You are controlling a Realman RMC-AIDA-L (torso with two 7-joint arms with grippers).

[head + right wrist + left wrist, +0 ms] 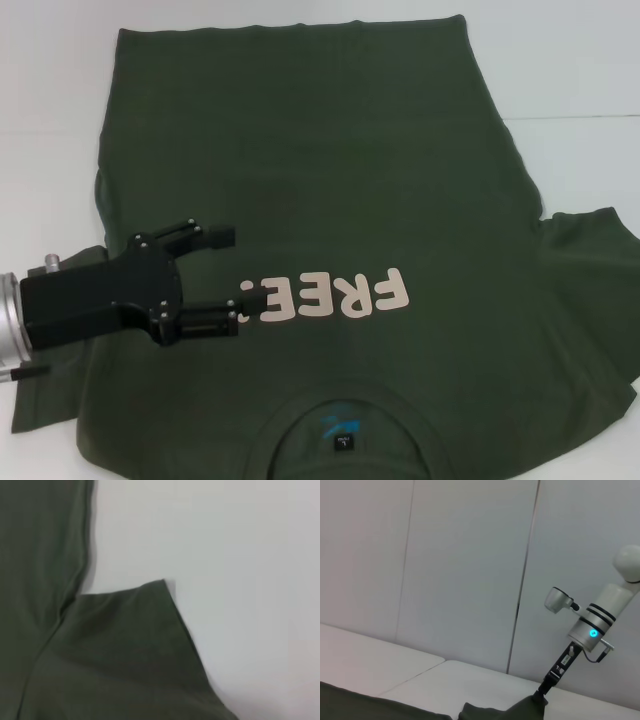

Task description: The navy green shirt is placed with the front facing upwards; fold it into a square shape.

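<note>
Looking from the head, the shirt (330, 200) lies flat on the table (570, 60), front up, collar nearest the robot, long axis running away from it. The left gripper (236, 275) hovers over its left side, jaws spread, pointing toward the lettering (325, 296); it is the nearer arm.

The left wrist view shows the right gripper (540, 696) at a raised shirt edge; whether it pinches, I cannot tell.

The right wrist view shows the right sleeve (125, 645) and part of the shirt body.

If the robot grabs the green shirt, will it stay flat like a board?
Probably not. The shirt lies mostly smooth on the table, but it likely droops. It looks light, and the left gripper could bunch it.
</note>
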